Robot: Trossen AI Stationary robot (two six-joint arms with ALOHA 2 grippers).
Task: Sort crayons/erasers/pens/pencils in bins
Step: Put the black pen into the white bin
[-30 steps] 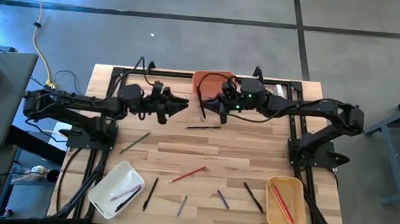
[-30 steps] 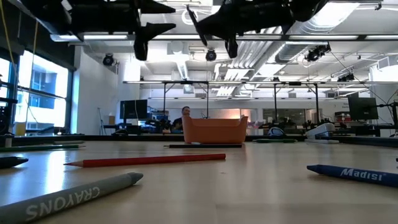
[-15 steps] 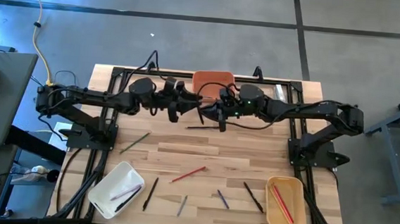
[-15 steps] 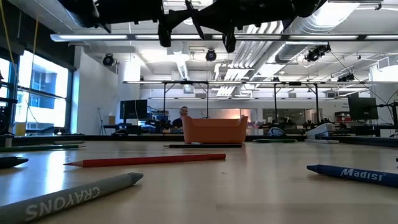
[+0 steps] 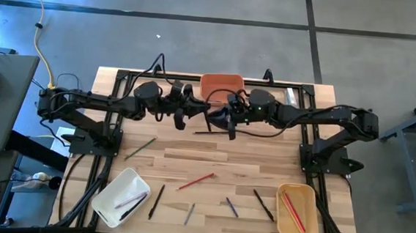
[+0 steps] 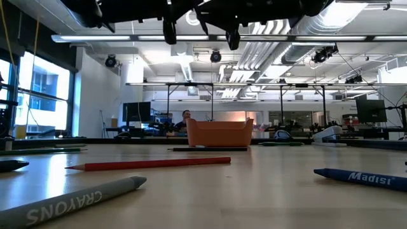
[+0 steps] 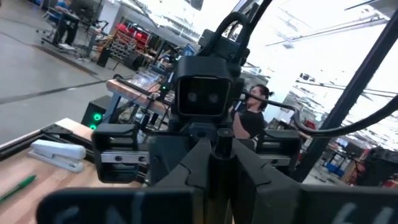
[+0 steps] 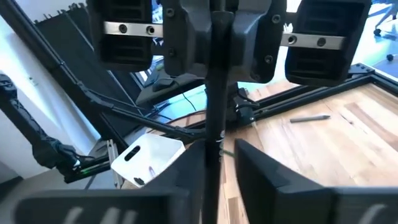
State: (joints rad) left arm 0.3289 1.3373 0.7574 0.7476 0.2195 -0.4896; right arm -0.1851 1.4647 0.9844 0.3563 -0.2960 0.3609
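My two grippers meet tip to tip above the table's far middle, just in front of the orange bin (image 5: 221, 84). My left gripper (image 5: 196, 110) is shut and my right gripper (image 5: 221, 117) is opening on one thin black stick (image 8: 214, 118), held high above the wood. The stick also shows in the left wrist view (image 7: 221, 146) and in the low view (image 6: 202, 19). The white bin (image 5: 120, 196) stands near left with sticks in it. The tan-yellow bin (image 5: 294, 211) stands near right with red sticks in it. My left gripper pinches the black stick (image 8: 217, 37) between its two fingers, coming level from the table's left, fingers across the stick. The stick is lifted clear of the table. My right gripper has the same stick (image 8: 213, 146) between its fingers, coming level from the table's right. The stick lies against one finger (image 8: 193, 162); whether the other finger touches it I cannot tell.
Loose sticks lie on the wood: a black one (image 5: 210, 132) under the grippers, a grey one (image 5: 140, 148), a red pencil (image 5: 196, 180), and black, grey and blue ones (image 5: 231, 206) along the near side. A white stapler (image 7: 56, 152) lies at the far right.
My left gripper has gone toward the table's right and a little toward the far edge, up to my right gripper and the black stick between its fingers. My right gripper has shifted slightly toward the near edge. Both have stayed nearly still for the last half second.
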